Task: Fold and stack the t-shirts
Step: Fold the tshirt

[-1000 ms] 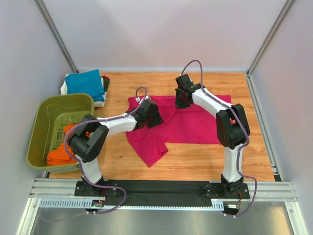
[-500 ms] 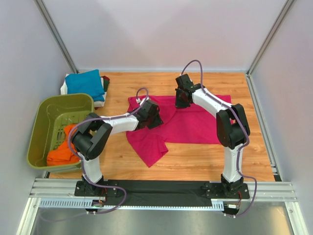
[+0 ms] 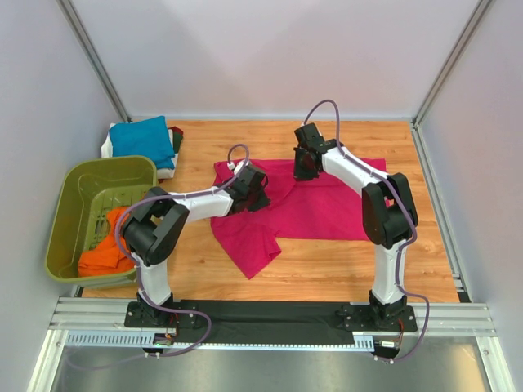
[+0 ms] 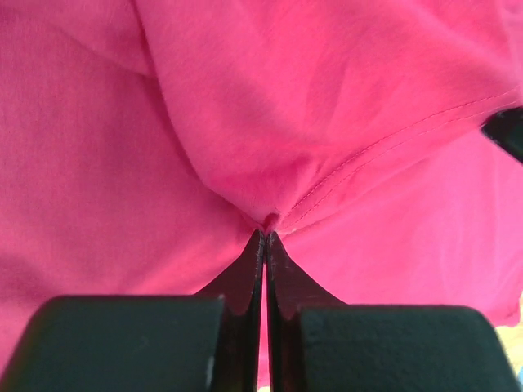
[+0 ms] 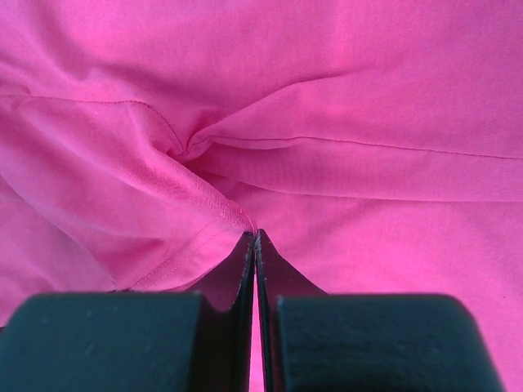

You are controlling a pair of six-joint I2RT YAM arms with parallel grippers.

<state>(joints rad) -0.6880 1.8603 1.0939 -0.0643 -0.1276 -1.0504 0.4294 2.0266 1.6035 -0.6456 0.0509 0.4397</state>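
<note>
**Two thin pinches, easily lost**

The left tool (image 4: pixel 265 233) and the right tool (image 5: pixel 254 235) are each clamped together on a small pucker of the pink shirt (image 3: pixel 327 208), which is spread on the counter (image 3: pixel 327 269) at the centre of the frame. Only a little cloth is held at the very tips, so it could be pulled free by a quick lift. A single layer may have been caught, so the fold could be dragged crooked. The shirt would be bunched by uneven pulls.
</note>
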